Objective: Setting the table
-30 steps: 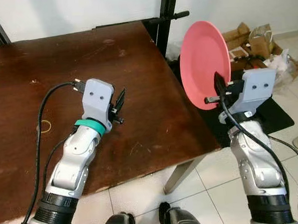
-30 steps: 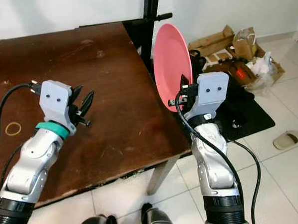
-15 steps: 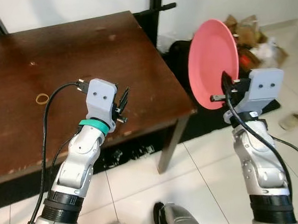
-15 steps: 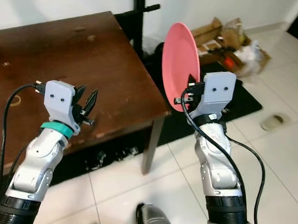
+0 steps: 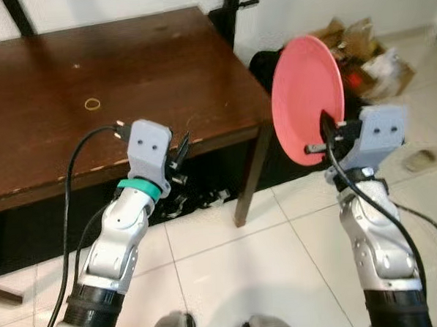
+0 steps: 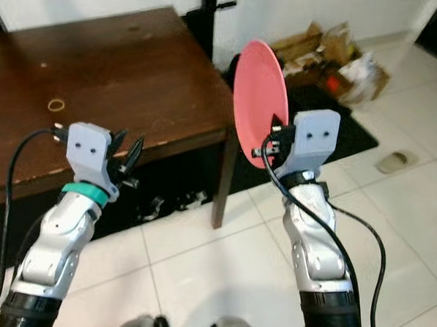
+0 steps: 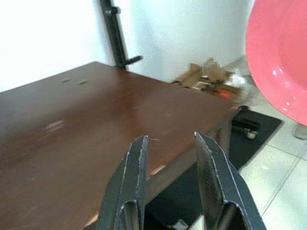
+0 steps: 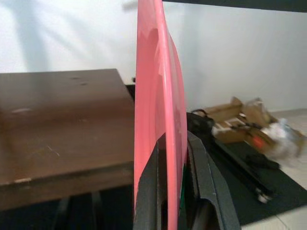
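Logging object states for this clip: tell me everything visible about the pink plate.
The round, smooth pink plate, plastic by its look, stands on edge, nearly vertical, in the air off the right side of the dark brown wooden table, above the tiled floor. The right end effector is clamped on its lower rim, one black finger on each face. It has a shallow raised rim, looks clean and empty, and touches nothing else.

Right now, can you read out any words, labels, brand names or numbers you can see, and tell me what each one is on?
No readable text anywhere.
Pink plate, held on edge in the right gripper: plain, no marking.
Wooden table: bare wood, a small ring on it, no label.
Cardboard boxes and bags on the floor by the wall: any print is too small and blurred to read.
Left gripper, open and holding nothing: no lettering on its grey housing.
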Controlling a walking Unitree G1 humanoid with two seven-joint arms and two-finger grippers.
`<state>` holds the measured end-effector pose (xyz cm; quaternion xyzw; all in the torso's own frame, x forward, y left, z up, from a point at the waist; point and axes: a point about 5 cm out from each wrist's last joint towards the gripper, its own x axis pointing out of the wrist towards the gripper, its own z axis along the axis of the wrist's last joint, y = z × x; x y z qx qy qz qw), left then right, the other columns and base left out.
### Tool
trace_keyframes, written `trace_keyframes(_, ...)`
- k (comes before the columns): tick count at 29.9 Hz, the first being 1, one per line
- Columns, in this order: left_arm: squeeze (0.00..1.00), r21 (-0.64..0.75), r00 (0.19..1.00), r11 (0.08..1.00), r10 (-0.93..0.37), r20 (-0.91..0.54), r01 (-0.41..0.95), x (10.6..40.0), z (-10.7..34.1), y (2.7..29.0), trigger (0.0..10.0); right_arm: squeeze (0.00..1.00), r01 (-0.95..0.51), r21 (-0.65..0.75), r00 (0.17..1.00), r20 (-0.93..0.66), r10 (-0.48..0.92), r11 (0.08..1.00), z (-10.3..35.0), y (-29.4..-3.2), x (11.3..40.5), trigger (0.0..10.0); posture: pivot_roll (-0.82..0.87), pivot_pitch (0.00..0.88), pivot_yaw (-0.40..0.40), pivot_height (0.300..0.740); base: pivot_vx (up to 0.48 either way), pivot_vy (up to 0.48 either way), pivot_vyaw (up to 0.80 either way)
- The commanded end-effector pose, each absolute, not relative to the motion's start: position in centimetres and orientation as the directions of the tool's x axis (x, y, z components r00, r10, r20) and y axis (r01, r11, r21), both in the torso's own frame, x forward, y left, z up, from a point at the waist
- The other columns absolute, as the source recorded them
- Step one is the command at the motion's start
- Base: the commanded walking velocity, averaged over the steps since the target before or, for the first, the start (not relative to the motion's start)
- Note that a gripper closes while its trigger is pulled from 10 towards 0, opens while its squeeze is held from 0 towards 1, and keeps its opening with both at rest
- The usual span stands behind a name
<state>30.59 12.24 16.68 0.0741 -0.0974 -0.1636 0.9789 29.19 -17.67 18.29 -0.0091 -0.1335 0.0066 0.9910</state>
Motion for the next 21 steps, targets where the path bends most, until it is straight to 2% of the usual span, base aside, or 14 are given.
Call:
trace_keyframes(1, 0.0, 0.181, 0.93, 0.936, -0.332, 0.158, 0.303, 30.7, 16.5, 12.4, 10.0, 0.0, -0.005, -0.021, 0.963, 0.268, 0.01, 1.0, 18.4, -17.7, 29.1, 10.0, -0.03, 0.014, 0.024, 0.74, 0.0, 0.0, 0.0)
trace_keyframes(15, 0.0, 0.149, 0.933, 0.935, -0.341, 0.113, 0.323, 30.6, 15.6, 12.5, 10.0, 0.0, 0.05, -0.052, 0.972, 0.233, -0.036, 0.997, 17.2, -18.8, 29.1, 10.0, -0.03, 0.014, 0.027, 0.74, 0.0, 0.0, 0.0)
trace_keyframes(21, 0.0, 0.117, 0.952, 0.945, -0.306, -0.009, 0.305, 29.9, 12.0, 13.4, 10.0, 0.0, 0.059, -0.097, 0.994, 0.102, -0.049, 0.994, 12.9, -19.1, 28.5, 10.0, -0.03, 0.014, 0.024, 0.74, 0.0, 0.0, 0.0)
